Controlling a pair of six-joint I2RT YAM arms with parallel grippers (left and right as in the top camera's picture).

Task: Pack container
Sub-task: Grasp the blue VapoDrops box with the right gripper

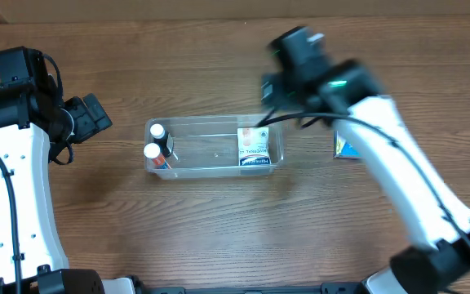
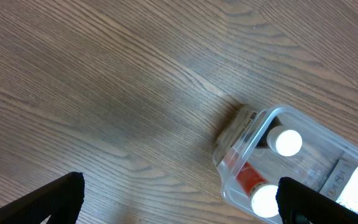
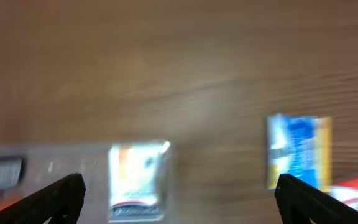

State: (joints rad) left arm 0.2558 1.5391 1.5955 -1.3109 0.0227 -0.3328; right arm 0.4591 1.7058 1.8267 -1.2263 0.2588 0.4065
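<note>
The clear plastic container (image 1: 215, 147) sits mid-table. It holds two white-capped bottles (image 1: 155, 142) at its left end and a white-and-orange box (image 1: 253, 147) at its right end. A blue-and-yellow box (image 1: 345, 148) lies on the table to its right, partly under my right arm. My left gripper (image 2: 179, 200) is open and empty, left of the container (image 2: 303, 168). My right gripper (image 3: 178, 199) is open and empty, above and behind the container's right end; its view is blurred and shows the white-and-orange box (image 3: 137, 180) and the blue-and-yellow box (image 3: 298, 150).
The wooden table (image 1: 219, 229) extends around the container. Something red (image 3: 356, 190) shows at the right edge of the right wrist view, beside the blue-and-yellow box.
</note>
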